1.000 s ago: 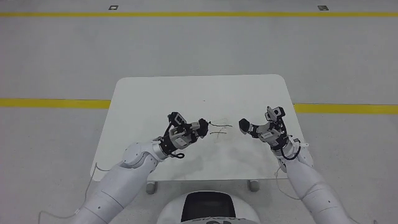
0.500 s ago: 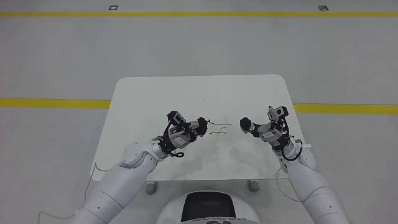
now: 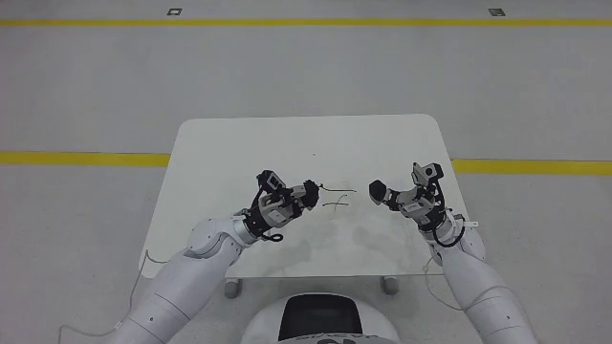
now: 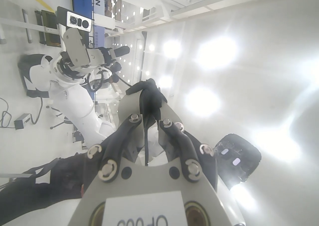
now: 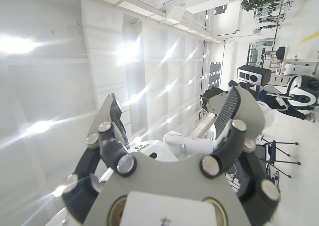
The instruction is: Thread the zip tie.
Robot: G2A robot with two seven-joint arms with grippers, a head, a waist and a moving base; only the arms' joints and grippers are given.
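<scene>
Over the middle of the white table [image 3: 287, 143], my left gripper [image 3: 311, 191] is shut on a thin black zip tie [image 3: 337, 190]. The tie's free end sticks out toward my right gripper [image 3: 376, 191]. In the left wrist view, the left gripper [image 4: 147, 90] pinches the zip tie [image 4: 147, 124], whose strap runs back between the fingers. My right gripper [image 5: 172, 108] is open with nothing between its ribbed pads [image 5: 225, 110]. It hangs a short gap away from the tie's tip, facing the left gripper.
Thin dark marks lie on the table just below the tie. Bare tabletop surrounds both arms. A yellow floor line [image 3: 86, 159] runs past the table's sides.
My right gripper has held still. The left gripper and the tie have not moved.
</scene>
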